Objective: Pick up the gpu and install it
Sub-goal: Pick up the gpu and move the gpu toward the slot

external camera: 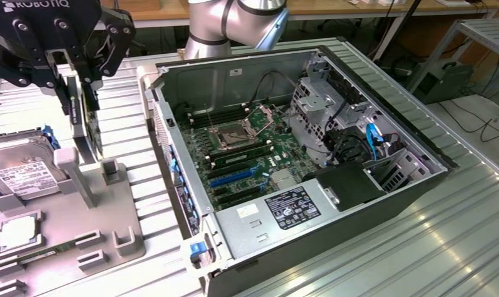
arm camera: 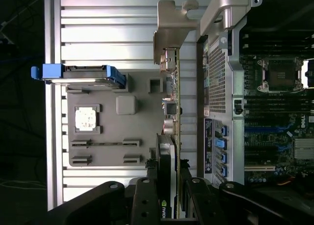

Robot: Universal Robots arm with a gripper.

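The gpu (external camera: pixel 89 127) is a thin dark card standing on edge at the exterior view's left, over the grey parts holder (external camera: pixel 109 238). My gripper (external camera: pixel 78 93) is shut on its upper end, one finger on each face. In the wrist view the gpu (arm camera: pixel 172 112) shows edge-on, running away from my gripper (arm camera: pixel 169 175), with its silver bracket (arm camera: pixel 171 29) at the far end. Whether the card's lower edge still touches the holder I cannot tell. The open computer case (external camera: pixel 415 185) lies beside the holder, its motherboard (external camera: pixel 249 154) exposed with blue slots (external camera: pixel 233 179).
On the holder are a hard drive (external camera: pixel 18 167) in a blue frame, a processor chip (external camera: pixel 18 232) and a narrow memory stick (external camera: pixel 36 253). The case's near wall (external camera: pixel 171 154) rises between the holder and the motherboard. A drive cage (external camera: pixel 324 117) and cables fill the case's far side.
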